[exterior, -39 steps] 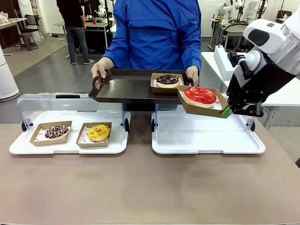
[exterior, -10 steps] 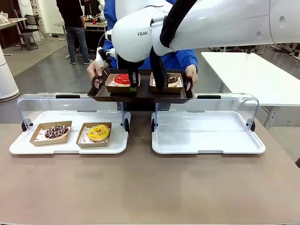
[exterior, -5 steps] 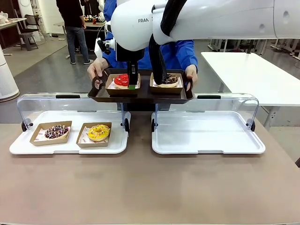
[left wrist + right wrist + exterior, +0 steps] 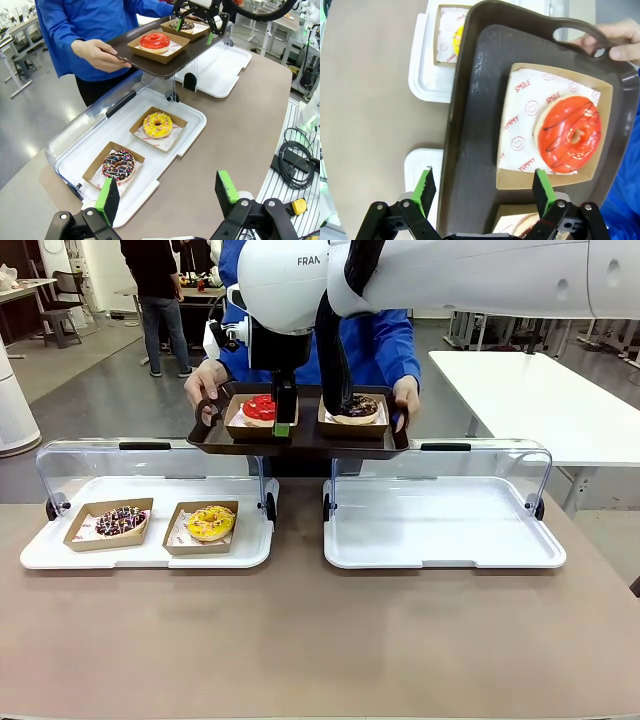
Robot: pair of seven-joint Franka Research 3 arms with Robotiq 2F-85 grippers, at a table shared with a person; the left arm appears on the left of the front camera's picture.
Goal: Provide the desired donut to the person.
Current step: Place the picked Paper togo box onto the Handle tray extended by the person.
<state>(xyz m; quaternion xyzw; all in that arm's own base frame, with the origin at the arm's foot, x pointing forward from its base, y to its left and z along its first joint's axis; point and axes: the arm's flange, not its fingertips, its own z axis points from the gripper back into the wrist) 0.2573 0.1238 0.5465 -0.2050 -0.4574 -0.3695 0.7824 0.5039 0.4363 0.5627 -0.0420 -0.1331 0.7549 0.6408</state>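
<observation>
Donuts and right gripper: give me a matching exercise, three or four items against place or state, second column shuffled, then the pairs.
1. red donut
2. yellow donut
3. sprinkled chocolate donut
4. right gripper

A. open, above the dark tray
B. outer box in the left white case
C. boxed on the dark tray
D. inner box in the left white case

Pairs: 1-C, 2-D, 3-B, 4-A
</observation>
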